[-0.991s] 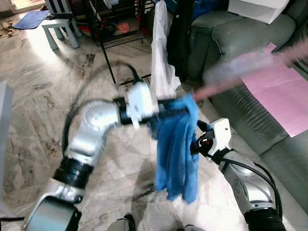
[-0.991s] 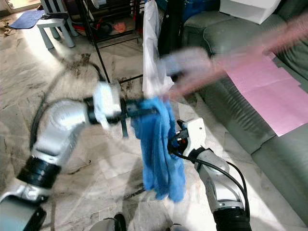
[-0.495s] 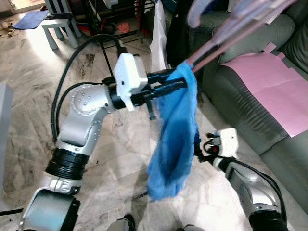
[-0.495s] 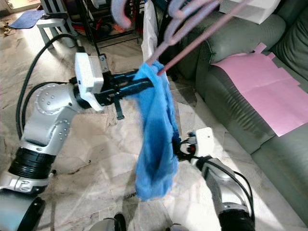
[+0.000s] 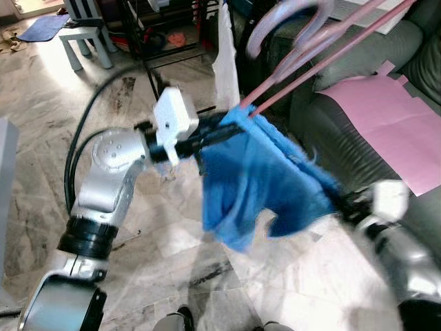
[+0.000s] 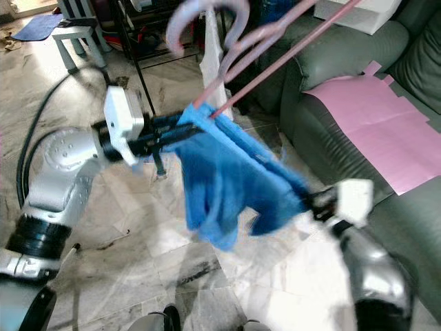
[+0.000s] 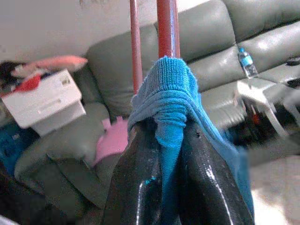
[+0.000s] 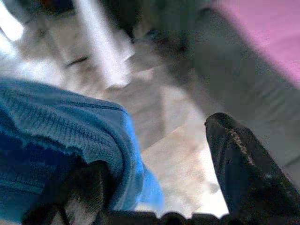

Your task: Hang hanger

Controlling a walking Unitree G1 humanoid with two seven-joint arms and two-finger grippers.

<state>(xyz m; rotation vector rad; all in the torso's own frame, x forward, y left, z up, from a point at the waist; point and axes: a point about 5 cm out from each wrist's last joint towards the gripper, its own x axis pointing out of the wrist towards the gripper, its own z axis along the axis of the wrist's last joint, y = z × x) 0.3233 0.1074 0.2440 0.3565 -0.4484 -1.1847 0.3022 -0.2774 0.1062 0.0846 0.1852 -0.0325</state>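
A pink hanger (image 5: pixel 324 54) slants up to the right, its hook (image 6: pixel 207 10) near the top of the picture. A blue garment (image 5: pixel 255 179) hangs from its lower end. My left gripper (image 5: pixel 224 127) is shut on the garment where it wraps the hanger's end; in the left wrist view the black fingers (image 7: pixel 136 178) pinch the blue cloth (image 7: pixel 168 93) below the red rods (image 7: pixel 167 28). My right gripper (image 5: pixel 344 203), blurred, is at the garment's far right edge. In the right wrist view its fingers (image 8: pixel 243 164) stand wide apart, with blue cloth (image 8: pixel 61 136) lying over one of them.
A grey-green sofa (image 5: pixel 358 138) with a pink sheet (image 5: pixel 386 117) runs along the right. A black rack (image 5: pixel 148 62) with a white garment (image 5: pixel 227 62) stands behind the hanger. A small stool (image 5: pixel 86 38) is at the far left. Marble floor (image 5: pixel 41 138) lies below.
My right gripper has swung out to the right and pulled the garment's waistband sideways, so the cloth is spread. My left gripper still holds the hanger's end, a little further left.
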